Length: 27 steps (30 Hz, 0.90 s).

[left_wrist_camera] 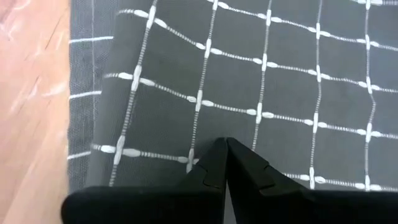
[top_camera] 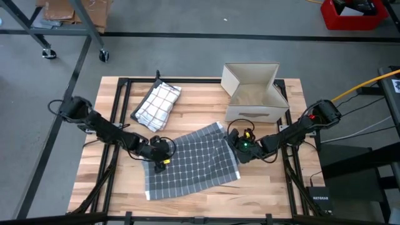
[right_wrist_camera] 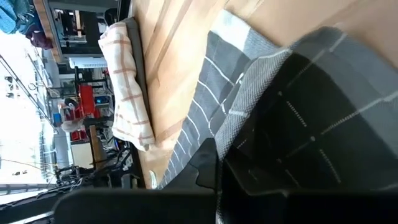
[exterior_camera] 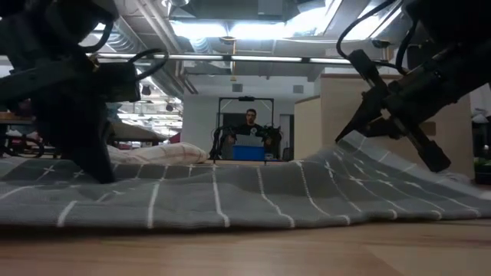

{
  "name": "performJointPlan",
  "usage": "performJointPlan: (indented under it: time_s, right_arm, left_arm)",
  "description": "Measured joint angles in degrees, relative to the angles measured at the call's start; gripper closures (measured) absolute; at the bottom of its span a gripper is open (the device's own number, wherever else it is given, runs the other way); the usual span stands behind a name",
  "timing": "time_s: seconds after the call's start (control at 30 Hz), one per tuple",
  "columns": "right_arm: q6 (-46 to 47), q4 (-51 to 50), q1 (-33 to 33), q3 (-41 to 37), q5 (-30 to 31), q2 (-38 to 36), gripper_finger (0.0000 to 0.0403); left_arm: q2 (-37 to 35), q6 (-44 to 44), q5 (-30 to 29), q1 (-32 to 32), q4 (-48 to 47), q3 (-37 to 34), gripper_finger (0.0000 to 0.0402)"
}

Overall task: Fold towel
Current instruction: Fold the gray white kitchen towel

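Observation:
A grey towel (top_camera: pixel 194 164) with a white grid lies spread on the middle of the wooden table (top_camera: pixel 269 194). My left gripper (top_camera: pixel 160 154) is at the towel's far left corner and is shut with its tips on the cloth (left_wrist_camera: pixel 222 144). My right gripper (top_camera: pixel 239 145) is at the towel's right edge and is shut on it (right_wrist_camera: pixel 216 155). In the low view the cloth rises from the table toward the right gripper (exterior_camera: pixel 349 138). The left gripper (exterior_camera: pixel 100 172) comes down onto the flat part. My left gripper has its shut fingertips on the towel just inside its left edge (left_wrist_camera: pixel 202 134), near the far corner. It comes slanting down from the table's left. The tips hide how much cloth is pinched. The towel lies flat on the table there. My right gripper pinches the towel's hemmed right edge (right_wrist_camera: pixel 231 132), coming nearly level from the table's right. That edge is raised off the table, so the darker underside (right_wrist_camera: pixel 311 118) shows. The rest of the towel slopes down onto the table.
A folded white towel with brown checks (top_camera: pixel 157 103) lies at the far left of the table. An open cardboard box (top_camera: pixel 253 90) stands at the far right, close behind my right gripper. Beyond the far edge a person (exterior_camera: pixel 249 123) sits at a laptop.

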Motion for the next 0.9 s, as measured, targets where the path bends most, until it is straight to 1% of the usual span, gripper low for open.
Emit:
performJointPlan:
  time_s: [0.1,0.2,0.27,0.4,0.5,0.67,0.8,0.9]
  right_arm:
    - [0.2,0.65,0.0,0.0,0.59,0.0,0.0398]
    - [2.43,0.57,-0.93,0.0,2.79,0.0,0.04]
    - [2.5,0.48,-2.5,0.0,3.88,0.0,0.04]
    - [1.1,-0.81,-6.72,0.0,3.86,0.0,0.0399]
    - [-0.02,-2.06,-9.94,0.07,2.4,0.0,0.0401]
    - [-0.59,-1.27,-14.22,0.17,-1.23,0.88,0.0395]
    - [-0.59,-1.67,-16.38,1.04,-4.47,3.77,0.0389]
    - [-0.65,-1.56,-17.56,2.5,-6.42,6.61,0.0388]
  left_arm:
    - [3.12,-1.53,-0.11,-0.21,1.57,-0.02,0.04]
    - [5.37,-1.42,1.41,-0.95,4.88,0.13,0.04]
    - [6.14,-1.4,1.84,-1.77,6.19,0.11,0.04]
    - [6.44,-1.4,2.15,-3.41,6.32,0.11,0.04]
    - [6.53,-1.37,1.76,-4.46,6.26,0.07,0.04]
    - [6.59,-1.37,1.47,-5.03,6.38,-0.02,0.0399]
    - [6.66,-1.53,1.39,-5.03,6.75,-0.09,0.0399]
    - [6.81,-1.59,2.36,-5.15,8.5,-0.23,0.04]
